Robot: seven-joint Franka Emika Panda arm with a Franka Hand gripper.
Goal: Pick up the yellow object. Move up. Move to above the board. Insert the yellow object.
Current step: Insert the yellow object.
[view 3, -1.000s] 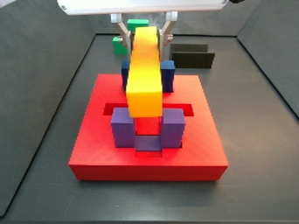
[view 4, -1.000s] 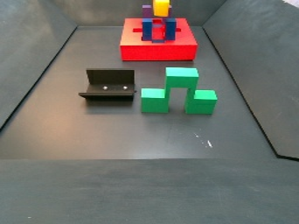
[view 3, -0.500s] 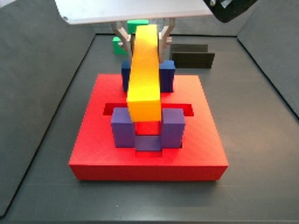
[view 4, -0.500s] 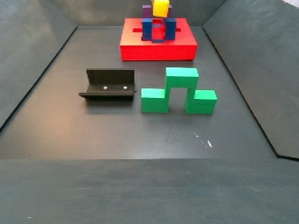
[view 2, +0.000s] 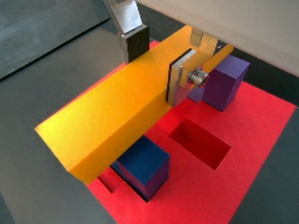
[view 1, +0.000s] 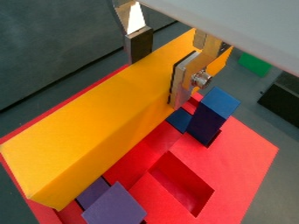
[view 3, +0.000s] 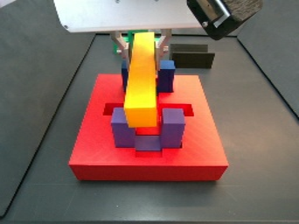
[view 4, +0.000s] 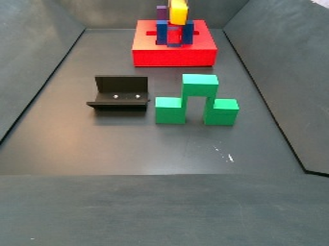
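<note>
The yellow object [view 3: 142, 83], a long yellow-orange bar, is held near its middle by my gripper [view 3: 142, 40]. The gripper is shut on the bar. In both wrist views the silver fingers [view 1: 186, 80] [view 2: 180, 75] press on its two sides, with the gripper [view 1: 163, 61] [view 2: 156, 59] astride it. The bar lies lengthwise just above the red board [view 3: 100, 153], over the middle line between the upright blue blocks [view 2: 145, 166] and purple blocks [view 3: 121, 131]. An open recessed slot [view 2: 201, 144] shows beside the bar. In a side view the board [view 4: 154, 56] stands at the far end with the bar [view 4: 179, 12] over it.
The dark fixture [view 4: 118, 94] stands on the grey floor, with the green arch-shaped block [view 4: 197, 99] next to it. Both are well apart from the board. The fixture [view 3: 194, 59] also shows behind the board. Dark walls enclose the floor.
The gripper and the yellow bar have come down slightly toward the board. The board, blocks, fixture and green block have not moved.
</note>
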